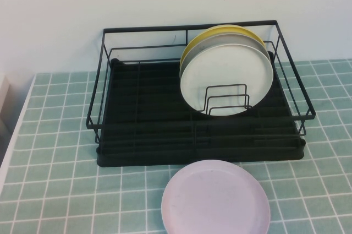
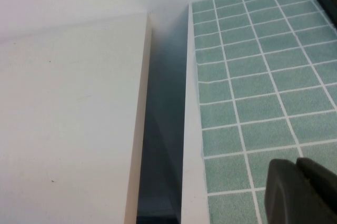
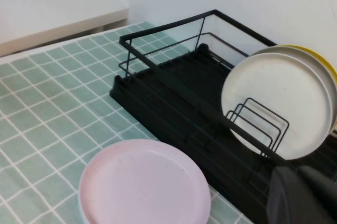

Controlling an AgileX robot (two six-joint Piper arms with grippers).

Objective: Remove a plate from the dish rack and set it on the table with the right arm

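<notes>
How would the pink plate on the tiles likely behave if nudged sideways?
The pink plate lies flat on the table, so it would probably slide, not tip. Its matte, shallow form looks rigid and light. The right gripper and left gripper are clear of it.

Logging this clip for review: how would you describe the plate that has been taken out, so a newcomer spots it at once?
Find the black wire dish rack on the teal tiled table. In front of it, near its right half, the plate lies flat on the tiles. It is pale pink, unlike the off-white plate and yellow plate standing upright in the rack. The right gripper is off in front of the rack; the left gripper sits over the table's left edge.
</notes>
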